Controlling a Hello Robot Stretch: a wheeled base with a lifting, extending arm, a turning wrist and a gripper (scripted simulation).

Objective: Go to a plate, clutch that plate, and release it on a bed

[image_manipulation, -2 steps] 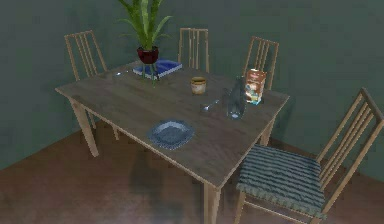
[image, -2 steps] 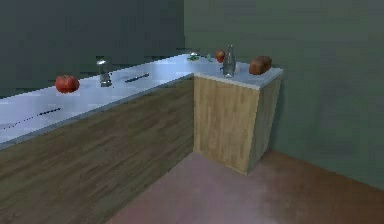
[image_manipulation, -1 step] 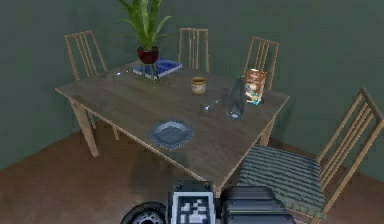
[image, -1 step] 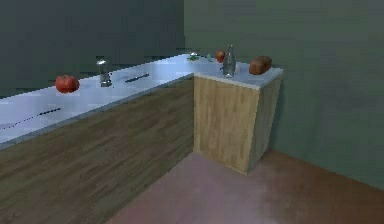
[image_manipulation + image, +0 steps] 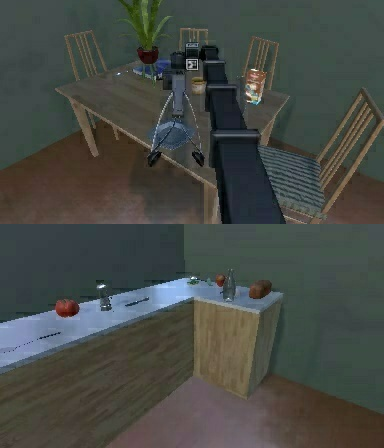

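Clutch step, as we read it. The plate (image 5: 173, 137), a pale blue disc, lay flat on the wooden bench (image 5: 110, 105). It was well apart from the potted plant (image 5: 147, 35), on the plant's near side and close to the bench's front edge. The arm (image 5: 228, 130) stretched over the bench to the right of the potted plant in the arm side view. The gripper (image 5: 176, 158) hung nose-down from the arm's far end, its 2 fingers (image 5: 154, 158) reaching past the plate's outline.

We could tell that the gripper was spread, not pressed together. We could not tell whether it held anything, because the plate sat on the bench right at its far end.

A cup (image 5: 198, 88) stood right of the potted plant, just beside the arm. A printed box (image 5: 257, 85) stood farther right of the plant, past the arm.

We judged that a good grasp needed the plate's rim between the 2 fingers, not its flat middle, as a thin disc slips easily. The lift had to go straight up and keep the plate level. Any sideways drag away from the potted plant risked pushing the plate off the bench's front edge. We wanted the plate seen hanging clear of the bench before the arm drew in, with the cup given room. Only then would the drive to the bed make sense.
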